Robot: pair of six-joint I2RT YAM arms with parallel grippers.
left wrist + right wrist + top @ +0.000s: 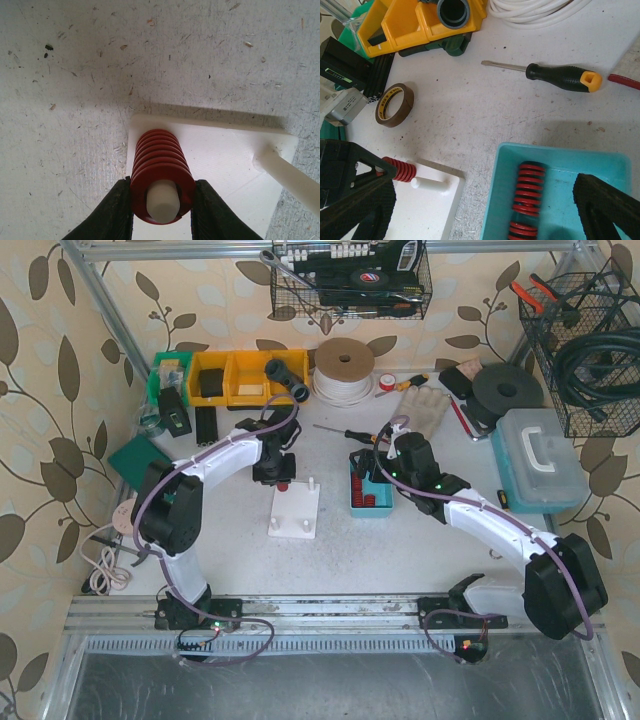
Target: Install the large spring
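The large red spring (161, 162) sits over a white peg (162, 200) at the far left corner of the white base plate (225, 160). My left gripper (162, 189) is shut on the spring, one black finger (112, 215) on each side of it. From above, the left gripper (282, 478) is at the plate's (297, 510) back edge. My right gripper (482, 210) hangs open over the teal tray (500, 190), which holds more red springs (529, 187). The right wrist view also shows the held spring (400, 170) and a bare peg (430, 183).
A screwdriver (565, 77) and a brown tape roll (395, 104) lie on the table behind the plate. Yellow bins (240, 375), a white cable coil (343, 370) and a glove (425, 410) line the back. A blue-lidded box (540, 460) stands at the right.
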